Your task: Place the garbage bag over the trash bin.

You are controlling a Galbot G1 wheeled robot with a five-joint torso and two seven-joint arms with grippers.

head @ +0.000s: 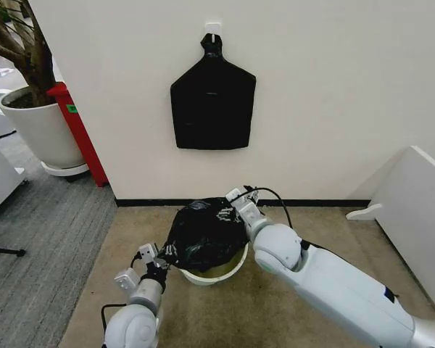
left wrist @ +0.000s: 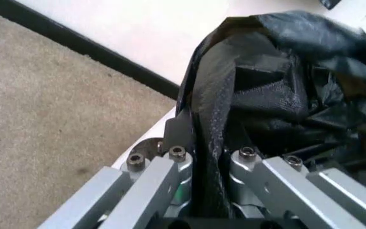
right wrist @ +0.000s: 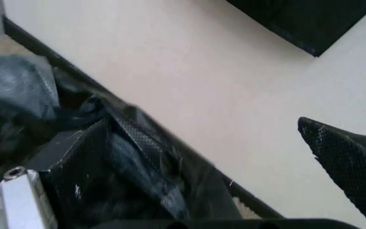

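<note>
The left tool sits low at the near-left side of the bin, and the left wrist view shows its two metal fingers pinching a fold of the garbage bag between them. The grip is on the bag's edge, which suits stretching the mouth outward rather than lifting the whole bag. The right tool is at the far-right side, against the top of the bag. In the right wrist view one black textured finger stands well apart from the other, which is pressed into the plastic, so this tool looks spread, with the film lying against one finger only; whether it has any real hold on the bag is hard to tell.

Between the two tools the bag forms a crinkled, puffed mound resting on top of the trash bin, covering most of the opening. Only the near part of the white rim shows beneath it. The tools' opposite positions seem meant to pull the mouth wide across the rim, and the bag appears to sit on the bin, not yet turned down around it.

The bin stands on the tan carpet near the wall, below a flat black bundle hanging from a hook. A large plant pot stands off to the left.
</note>
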